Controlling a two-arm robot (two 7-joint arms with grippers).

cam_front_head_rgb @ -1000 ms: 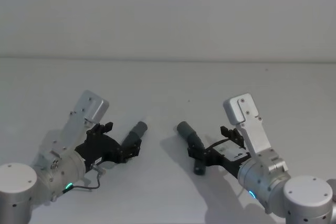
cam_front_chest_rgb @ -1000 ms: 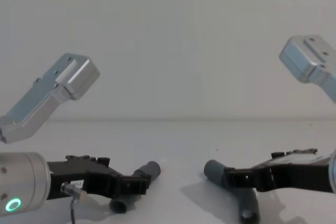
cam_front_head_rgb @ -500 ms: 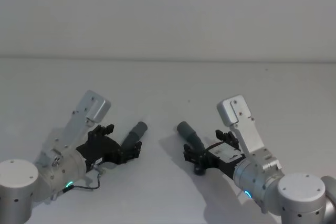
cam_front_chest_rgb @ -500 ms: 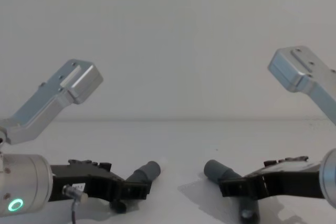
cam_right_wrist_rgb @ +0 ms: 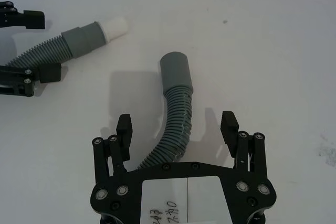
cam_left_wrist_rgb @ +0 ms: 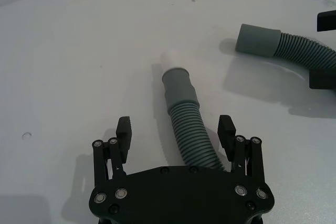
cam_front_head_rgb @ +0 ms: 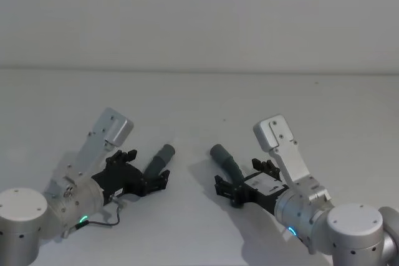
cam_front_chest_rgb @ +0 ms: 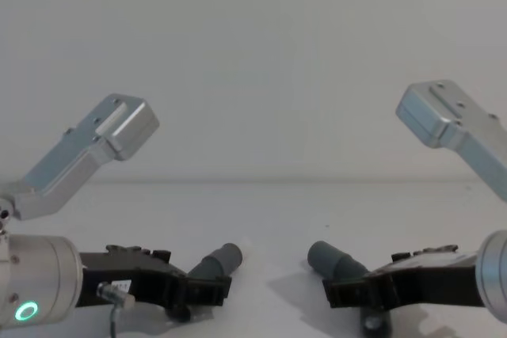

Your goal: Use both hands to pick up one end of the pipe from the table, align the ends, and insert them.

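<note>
Two dark grey corrugated pipe pieces lie on the white table [cam_front_head_rgb: 199, 104]. The left piece [cam_front_head_rgb: 159, 160] [cam_left_wrist_rgb: 190, 129] ends in a cuff with a white tip [cam_left_wrist_rgb: 175, 59]. My left gripper [cam_front_head_rgb: 151, 182] [cam_left_wrist_rgb: 176, 129] is open, its fingers [cam_left_wrist_rgb: 124, 129] straddling the ribbed part without touching. The right piece [cam_front_head_rgb: 225, 161] [cam_right_wrist_rgb: 178, 121] has a plain open cuff [cam_right_wrist_rgb: 175, 69]. My right gripper [cam_front_head_rgb: 227, 192] [cam_right_wrist_rgb: 177, 125] is open too, one finger on each side of its hose. In the chest view both grippers [cam_front_chest_rgb: 202, 294] [cam_front_chest_rgb: 347, 294] sit low by the pieces [cam_front_chest_rgb: 219, 261] [cam_front_chest_rgb: 331, 260].
The two cuffed ends face each other with a gap of bare table between them. A plain pale wall rises behind the table's far edge [cam_front_head_rgb: 199, 70]. Each wrist view shows the other arm's fingers [cam_left_wrist_rgb: 324, 80] [cam_right_wrist_rgb: 31, 74] near its own piece.
Both arms have sunk lower toward the table. The right gripper has shifted left, now covering its piece's near end. The pipe pieces have not moved.
</note>
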